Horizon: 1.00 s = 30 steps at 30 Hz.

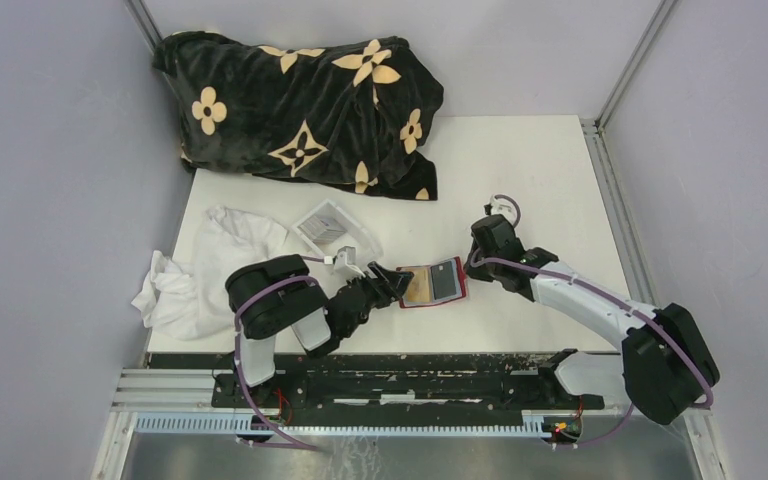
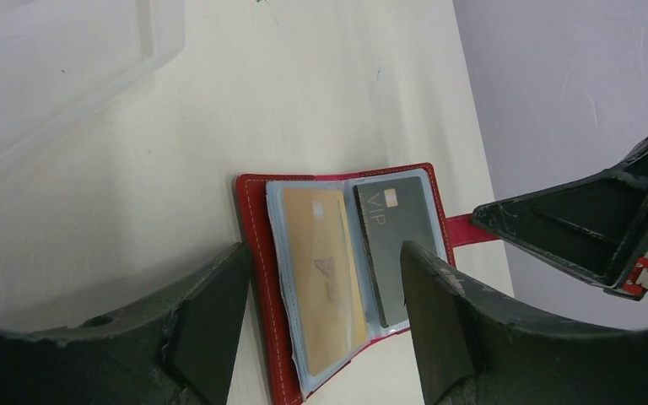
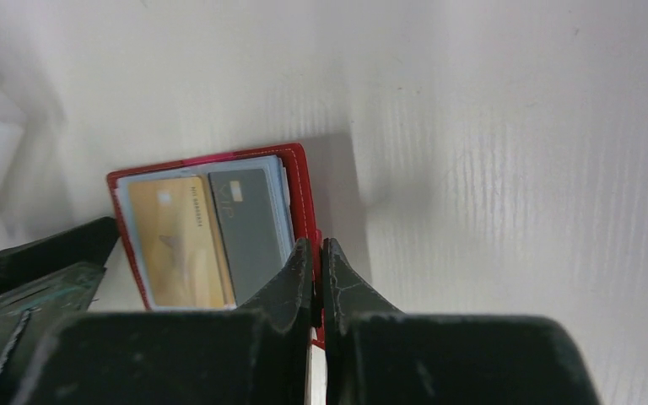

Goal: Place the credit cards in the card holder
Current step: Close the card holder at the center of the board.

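The red card holder (image 1: 433, 285) lies open on the white table, its right side lifted. Two credit cards sit in its clear sleeves, a gold one (image 2: 321, 270) on the left page and a grey one (image 2: 392, 228) on the right. My left gripper (image 2: 322, 249) is open, its fingers standing either side of the holder's left half without touching the cards. My right gripper (image 3: 316, 246) is shut on the holder's red snap tab (image 2: 464, 229) at its right edge. In the right wrist view, the gold card (image 3: 177, 245) and the grey card (image 3: 249, 228) show just left of the fingers.
A black blanket with tan flowers (image 1: 300, 100) fills the back left. A crumpled white cloth (image 1: 210, 270) lies left of my left arm, with a clear plastic box (image 1: 325, 225) behind it. Bare table stretches to the right and back of the holder.
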Each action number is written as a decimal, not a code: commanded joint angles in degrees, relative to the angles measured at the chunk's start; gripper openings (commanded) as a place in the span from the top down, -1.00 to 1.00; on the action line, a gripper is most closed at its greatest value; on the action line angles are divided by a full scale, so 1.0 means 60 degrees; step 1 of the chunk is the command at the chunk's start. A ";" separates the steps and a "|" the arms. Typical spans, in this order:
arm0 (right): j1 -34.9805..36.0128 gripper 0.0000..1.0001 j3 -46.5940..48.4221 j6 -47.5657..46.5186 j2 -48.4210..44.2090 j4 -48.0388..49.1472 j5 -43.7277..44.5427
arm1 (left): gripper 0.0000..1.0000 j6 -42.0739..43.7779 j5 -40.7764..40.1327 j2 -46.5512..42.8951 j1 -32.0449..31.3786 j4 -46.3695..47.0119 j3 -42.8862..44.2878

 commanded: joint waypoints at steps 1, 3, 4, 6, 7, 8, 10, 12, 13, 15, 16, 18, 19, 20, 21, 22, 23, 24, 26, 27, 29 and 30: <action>-0.0026 0.98 0.0548 0.0384 -0.0551 0.0017 -0.0538 | -0.47 -0.0266 0.0271 0.0563 0.0023 -0.0652 -0.0382; -0.0029 0.98 0.0605 0.0427 -0.0731 0.0001 -0.0704 | -0.48 -0.0261 0.0265 0.0567 0.0024 -0.0645 -0.0435; -0.0027 0.98 0.0634 0.0454 -0.0807 -0.0006 -0.0786 | -0.48 -0.0226 0.0290 0.0574 0.0022 -0.0656 -0.0437; -0.0029 0.99 0.0703 0.0539 -0.0916 -0.0009 -0.0957 | -0.48 -0.0179 0.0346 0.0613 0.0024 -0.0738 -0.0385; -0.0027 0.99 0.0761 0.0561 -0.0942 -0.0003 -0.1026 | -0.49 -0.0173 0.0395 0.0653 0.0025 -0.0733 -0.0328; -0.0022 0.99 0.0827 0.0593 -0.0938 -0.0007 -0.1088 | -0.49 -0.0152 0.0456 0.0733 0.0018 -0.0661 -0.0290; -0.0030 0.99 0.0922 0.0634 -0.0923 -0.0046 -0.1139 | -0.49 -0.0111 0.0622 0.0932 0.0013 -0.0425 -0.0230; -0.0027 0.99 0.0983 0.0658 -0.0890 -0.0031 -0.1180 | -0.50 -0.0128 0.0785 0.1149 0.0017 -0.0140 -0.0197; -0.0025 0.99 0.1025 0.0659 -0.0849 -0.0047 -0.1210 | -0.50 -0.0133 0.0876 0.1255 0.0021 0.0022 -0.0182; -0.0029 0.99 0.1064 0.0649 -0.0748 -0.0072 -0.1249 | -0.49 -0.0179 0.0988 0.1378 0.0023 0.0381 -0.0201; -0.0020 0.99 0.1057 0.0652 -0.0703 -0.0032 -0.1270 | -0.50 -0.0189 0.1030 0.1412 0.0014 0.0538 -0.0214; -0.0025 0.99 0.1016 0.0678 -0.0591 0.0040 -0.1321 | -0.50 -0.0106 0.1193 0.1412 0.0023 0.0733 -0.0168; -0.0025 0.99 0.0998 0.0670 -0.0536 0.0070 -0.1352 | -0.50 -0.0066 0.1257 0.1388 0.0003 0.0716 -0.0106; -0.0018 0.99 0.0978 0.0677 -0.0488 0.0111 -0.1387 | -0.50 -0.0043 0.1320 0.1345 -0.0001 0.0693 -0.0045; -0.0022 0.99 0.0957 0.0688 -0.0460 0.0143 -0.1423 | -0.50 -0.0005 0.1388 0.1332 0.0006 0.0669 0.0020; -0.0023 0.99 0.0953 0.0688 -0.0431 0.0160 -0.1431 | -0.50 0.0023 0.1486 0.1331 0.0010 0.0666 0.0081; -0.0028 0.99 0.0939 0.0703 -0.0404 0.0175 -0.1454 | -0.50 0.0041 0.1552 0.1341 -0.0002 0.0678 0.0156; -0.0022 0.98 0.0937 0.0710 -0.0389 0.0193 -0.1506 | -0.50 0.0044 0.1619 0.1384 -0.0004 0.0703 0.0226; -0.0030 0.99 0.0924 0.0727 -0.0391 0.0225 -0.1585 | -0.50 -0.0022 0.1684 0.1482 -0.0022 0.0863 0.0310; -0.0013 0.99 0.0923 0.0731 -0.0399 0.0238 -0.1625 | -0.50 -0.0063 0.1714 0.1543 -0.0037 0.1003 0.0319; -0.0012 0.99 0.0923 0.0721 -0.0460 0.0216 -0.1655 | -0.50 -0.0170 0.1756 0.1619 -0.0039 0.1292 0.0316; -0.0014 0.99 0.0923 0.0710 -0.0482 0.0202 -0.1656 | -0.50 -0.0192 0.1752 0.1634 -0.0038 0.1406 0.0311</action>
